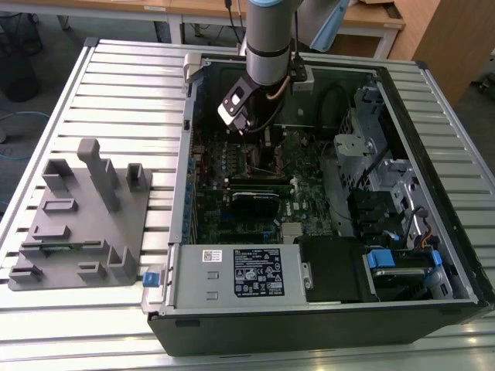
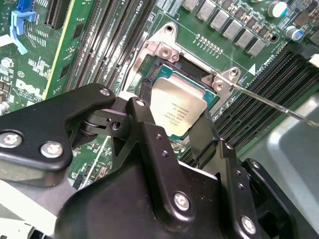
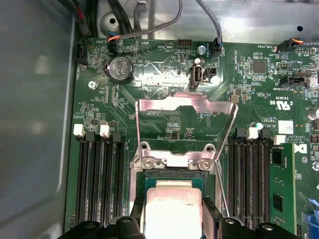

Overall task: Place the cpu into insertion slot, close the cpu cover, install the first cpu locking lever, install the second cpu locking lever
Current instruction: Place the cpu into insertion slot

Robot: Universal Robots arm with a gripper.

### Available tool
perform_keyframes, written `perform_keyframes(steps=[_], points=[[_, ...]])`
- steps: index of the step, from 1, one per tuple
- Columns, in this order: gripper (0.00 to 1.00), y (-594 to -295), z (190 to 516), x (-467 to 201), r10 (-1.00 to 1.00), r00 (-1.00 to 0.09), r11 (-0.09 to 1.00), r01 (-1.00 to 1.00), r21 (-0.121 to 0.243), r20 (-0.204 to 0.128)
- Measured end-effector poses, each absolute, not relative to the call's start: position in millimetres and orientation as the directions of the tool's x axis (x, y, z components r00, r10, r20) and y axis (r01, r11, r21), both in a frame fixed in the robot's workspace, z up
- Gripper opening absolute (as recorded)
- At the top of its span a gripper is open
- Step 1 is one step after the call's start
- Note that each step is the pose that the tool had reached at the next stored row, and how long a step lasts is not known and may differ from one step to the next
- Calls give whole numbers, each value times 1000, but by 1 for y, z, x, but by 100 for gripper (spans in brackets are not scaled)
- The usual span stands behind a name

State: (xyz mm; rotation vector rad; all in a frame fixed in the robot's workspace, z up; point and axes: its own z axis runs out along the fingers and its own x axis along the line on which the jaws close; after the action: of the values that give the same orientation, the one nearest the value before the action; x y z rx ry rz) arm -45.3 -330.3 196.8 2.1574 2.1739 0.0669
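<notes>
Slatted metal table [image 1: 116,85] is noted beneath an open computer case [image 1: 309,325]. A grey fixture plate [image 1: 77,224] lies beside the case, on the exterior view's left. Inside the case, the cpu [image 2: 177,107] is gripped by two opposite edges in the narrowly parted pincer [image 2: 169,118] at the insertion slot [image 2: 147,87]. The cpu cover [image 3: 185,105] is stood open. Wooden desks [image 1: 371,19] are seen beyond the case.

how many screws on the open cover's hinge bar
2. One screw at one end of the hinge bar, the other screw at the opposite end, between the raised cover and the chip. The tool hides part of the socket, so more may be hidden.
</notes>
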Motion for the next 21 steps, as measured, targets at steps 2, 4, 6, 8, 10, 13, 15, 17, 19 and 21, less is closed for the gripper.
perform_keyframes(steps=[2,4,6,8,10,13,15,17,19,21], points=[[54,-331,196,-45,1000,-7,9,996,86,-25],[54,-331,195,-45,1000,-7,9,996,86,-25],[54,-331,195,-45,1000,-7,9,996,86,-25],[54,-331,195,-45,1000,-7,9,996,86,-25],[54,-331,195,-45,1000,-7,9,996,86,-25],[54,-331,195,-45,1000,-7,9,996,86,-25],[54,-331,194,-45,1000,-7,9,996,86,-25],[54,-331,194,-45,1000,-7,9,996,86,-25],[54,-331,194,-44,1000,-7,9,996,86,-25],[54,-331,194,-44,1000,-7,9,996,86,-25]])
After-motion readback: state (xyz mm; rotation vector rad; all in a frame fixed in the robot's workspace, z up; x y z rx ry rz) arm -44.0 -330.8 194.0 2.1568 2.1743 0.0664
